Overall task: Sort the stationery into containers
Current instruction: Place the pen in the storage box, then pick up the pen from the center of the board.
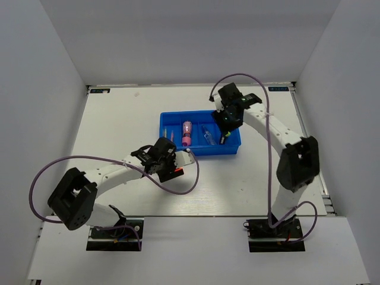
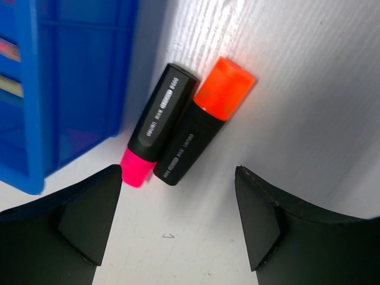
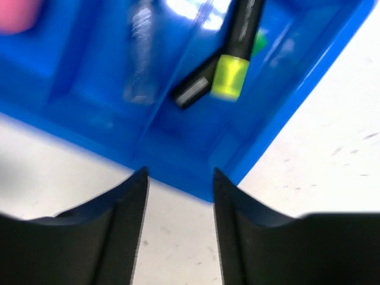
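The blue tray [image 1: 233, 148] lies mid-table and holds thin pale sticks [image 1: 169, 133], a pink marker [image 1: 186, 134] and a clear bluish pen [image 1: 206, 135]. Its right compartment holds a yellow-capped highlighter [image 3: 230, 76] and a green-capped one [image 3: 258, 41]. My right gripper [image 1: 228, 123] hovers over that compartment, open and empty [image 3: 180, 184]. My left gripper [image 1: 172, 168] is open [image 2: 178, 205] just short of two black highlighters lying side by side on the table beside the tray wall [image 2: 59, 89]. One has a pink cap [image 2: 135, 169], the other an orange cap [image 2: 224, 86].
White walls close in the table at the back and both sides. Purple cables loop from both arms; the left one [image 1: 178, 190] hangs in the air in front of the tray.
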{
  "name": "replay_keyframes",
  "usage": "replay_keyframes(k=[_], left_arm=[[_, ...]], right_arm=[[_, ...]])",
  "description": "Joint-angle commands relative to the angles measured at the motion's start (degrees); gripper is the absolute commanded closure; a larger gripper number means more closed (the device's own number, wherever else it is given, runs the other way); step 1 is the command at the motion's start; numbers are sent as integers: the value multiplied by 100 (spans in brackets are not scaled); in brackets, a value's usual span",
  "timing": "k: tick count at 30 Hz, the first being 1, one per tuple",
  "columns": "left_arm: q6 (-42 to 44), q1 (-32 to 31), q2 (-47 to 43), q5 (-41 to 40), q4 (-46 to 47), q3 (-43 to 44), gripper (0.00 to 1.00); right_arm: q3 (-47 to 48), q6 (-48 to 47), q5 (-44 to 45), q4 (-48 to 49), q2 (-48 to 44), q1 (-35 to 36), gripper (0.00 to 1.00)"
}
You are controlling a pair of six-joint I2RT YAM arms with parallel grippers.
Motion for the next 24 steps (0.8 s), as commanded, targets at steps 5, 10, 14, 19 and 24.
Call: replay_keyframes(k=[5, 10, 14, 19, 24], left_arm=[[297, 170, -45, 335, 393, 94, 13], [270, 170, 350, 378, 393, 287, 13], [253, 170, 465, 449, 357, 341, 14], [244, 179, 597, 449, 357, 297, 14], [174, 188, 667, 492, 401, 200, 14]], right_arm=[[-1304, -492, -1553, 873, -1522, -137, 39], [-1621, -387, -1685, 882, -1821, -207, 39], [-1814, -352, -1729, 961, -1963, -321, 39], [-1911, -255, -1905, 1031, -2007, -418, 39], [-1990, -237, -2002, 1040, -2051, -506, 39]])
